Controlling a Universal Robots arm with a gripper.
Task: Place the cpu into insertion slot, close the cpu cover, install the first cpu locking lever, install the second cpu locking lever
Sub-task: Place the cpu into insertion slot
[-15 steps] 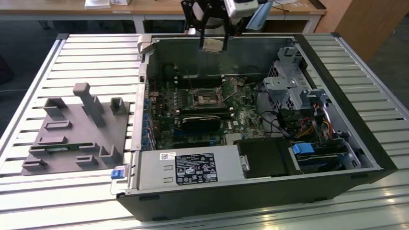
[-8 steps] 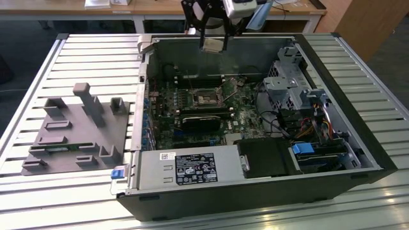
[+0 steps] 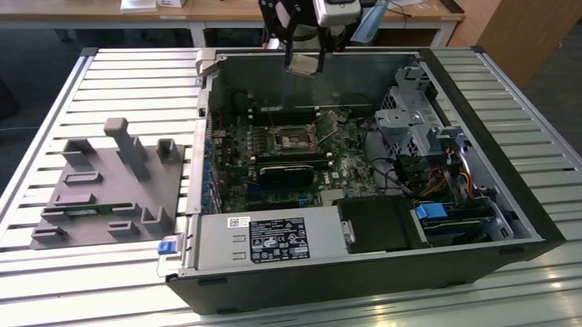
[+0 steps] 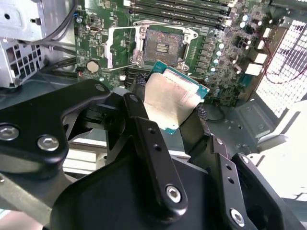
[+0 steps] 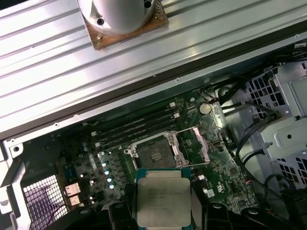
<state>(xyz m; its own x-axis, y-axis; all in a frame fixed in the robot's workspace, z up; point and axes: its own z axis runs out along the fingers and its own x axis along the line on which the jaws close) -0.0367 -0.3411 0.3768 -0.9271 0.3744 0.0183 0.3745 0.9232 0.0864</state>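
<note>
Gripper: in the second wrist view the gripper (image 4: pixel 170 98) is clamped on the cpu (image 4: pixel 173 96). Its black fingers (image 4: pixel 146 129) press two opposite edges, which leaves the metal face bare.
Cpu: held in the air well above the insertion slot (image 5: pixel 156 155), apart from it and a little off to one side. It sits roughly level with its pale face turned up, probably so that it can go down flat.
Insertion slot: its dark centre is exposed and nothing is seated in it.
Cpu cover: the cpu cover (image 5: pixel 195 143) is swung open and lies just beside the insertion slot, so the opening is free from above.
Circuit board: the green circuit board (image 3: pixel 350 170) surrounds the insertion slot inside the open computer case (image 3: pixel 364 279).
Progress: judged to be in the placing step, with the chip carried but not seated and the cover not yet closed.
</note>
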